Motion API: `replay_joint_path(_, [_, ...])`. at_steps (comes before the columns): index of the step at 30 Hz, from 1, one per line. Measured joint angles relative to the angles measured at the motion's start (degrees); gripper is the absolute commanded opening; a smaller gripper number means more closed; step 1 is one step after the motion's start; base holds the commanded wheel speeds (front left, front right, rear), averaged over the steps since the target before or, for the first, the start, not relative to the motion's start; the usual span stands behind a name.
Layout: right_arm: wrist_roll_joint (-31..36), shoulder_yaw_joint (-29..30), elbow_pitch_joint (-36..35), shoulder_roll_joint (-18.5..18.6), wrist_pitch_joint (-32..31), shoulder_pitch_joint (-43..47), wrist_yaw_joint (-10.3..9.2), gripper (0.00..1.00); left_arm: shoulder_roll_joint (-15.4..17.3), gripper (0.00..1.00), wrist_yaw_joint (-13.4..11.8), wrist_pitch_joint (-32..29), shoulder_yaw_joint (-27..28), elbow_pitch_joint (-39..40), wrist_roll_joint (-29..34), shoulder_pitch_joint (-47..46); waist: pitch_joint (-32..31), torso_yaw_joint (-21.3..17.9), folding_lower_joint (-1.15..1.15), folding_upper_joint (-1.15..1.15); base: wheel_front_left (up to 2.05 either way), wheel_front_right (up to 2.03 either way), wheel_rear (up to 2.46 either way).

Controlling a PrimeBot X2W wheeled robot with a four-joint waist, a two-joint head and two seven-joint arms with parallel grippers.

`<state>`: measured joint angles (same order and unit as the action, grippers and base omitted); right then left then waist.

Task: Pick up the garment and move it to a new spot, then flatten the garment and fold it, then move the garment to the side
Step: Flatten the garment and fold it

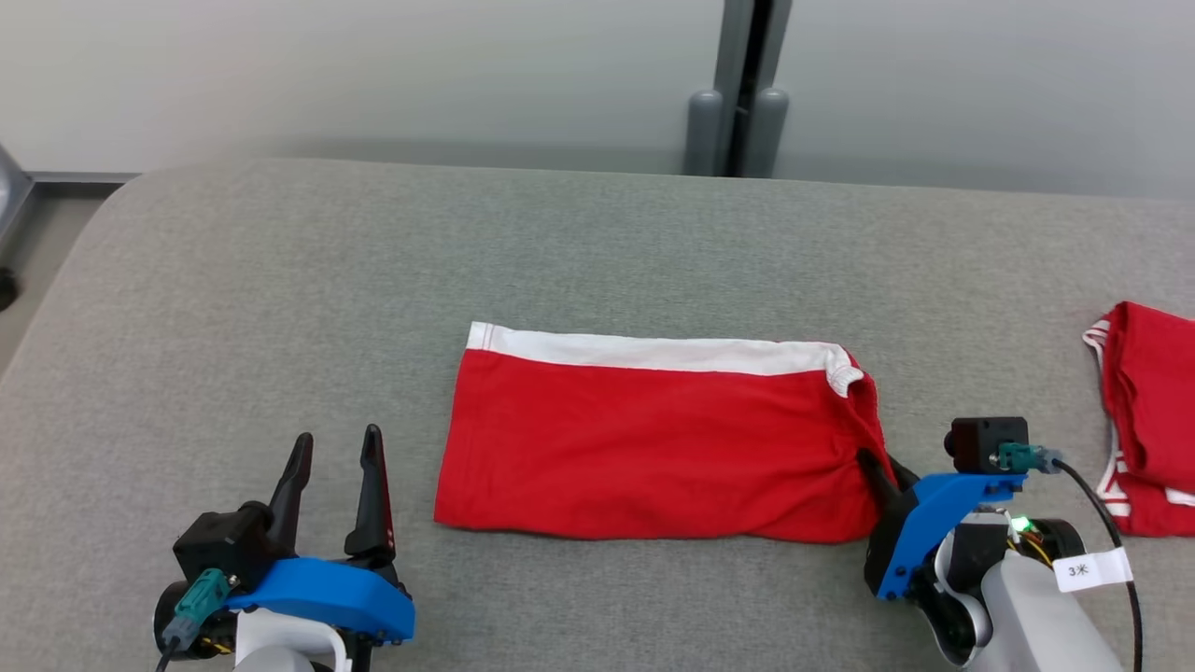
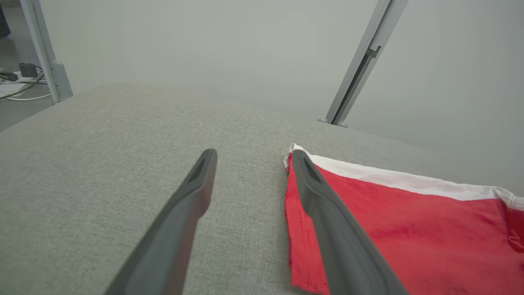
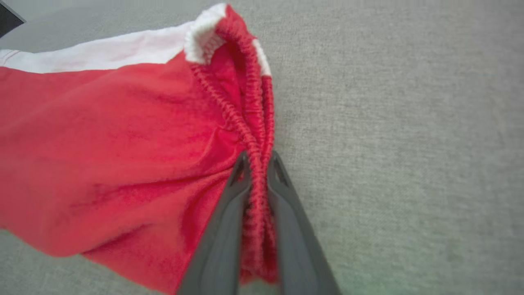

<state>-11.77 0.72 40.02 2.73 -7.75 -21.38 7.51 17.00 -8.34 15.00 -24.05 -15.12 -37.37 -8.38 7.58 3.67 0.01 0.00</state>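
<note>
Right gripper (image 3: 258,157): I am pinching the gathered elastic edge at the right end of the garment (image 1: 653,448). The jaws are narrowed onto the cloth, with the ribbed seam running up between them. The garment is lying folded, white band on the far side, midway across the grey padded surface (image 1: 280,280). I am judging that this bunched end gives a firm hold for dragging the piece aside.

Left gripper (image 1: 336,439): I am holding it wide apart just off the garment's left edge, gripping nothing. It is probably being kept ready to take that end.

Hard to make out:
- I cannot tell whether every layer is being caught in the pinch.
- In the left wrist view one finger is overlapping the left hem; contact is unclear.
- A second red garment (image 1: 1153,411) is being cut off by the frame edge on my right.
</note>
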Motion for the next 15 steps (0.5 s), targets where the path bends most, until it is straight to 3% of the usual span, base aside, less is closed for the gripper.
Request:
replay_joint_path(5, [-1.2, 1.3, -2.8, 0.0, -0.3, -0.4, -0.01, 0.0, -0.7, 1.0, 0.5, 0.0, 0.1, -0.3, 0.4, 0.0, 0.0, -2.2, 0.0, 0.0, 0.0, 0.0, 0.0])
replay_joint_path(12, [-0.3, 7.7, -10.1, 3.6, -5.7, 3.5, -0.03, 0.0, -1.4, 1.0, 0.9, 0.0, 0.5, -0.7, 1.0, -0.1, 0.4, -4.0, 0.0, 0.0, 0.0, 0.0, 0.0])
replay_joint_path(15, [-1.2, 8.8, -13.4, 2.9, -7.5, 4.6, -0.03, 0.0, -1.7, 1.0, 1.3, 0.0, 0.7, -1.0, 1.2, -0.3, 0.8, -4.2, 0.0, 0.0, 0.0, 0.0, 0.0])
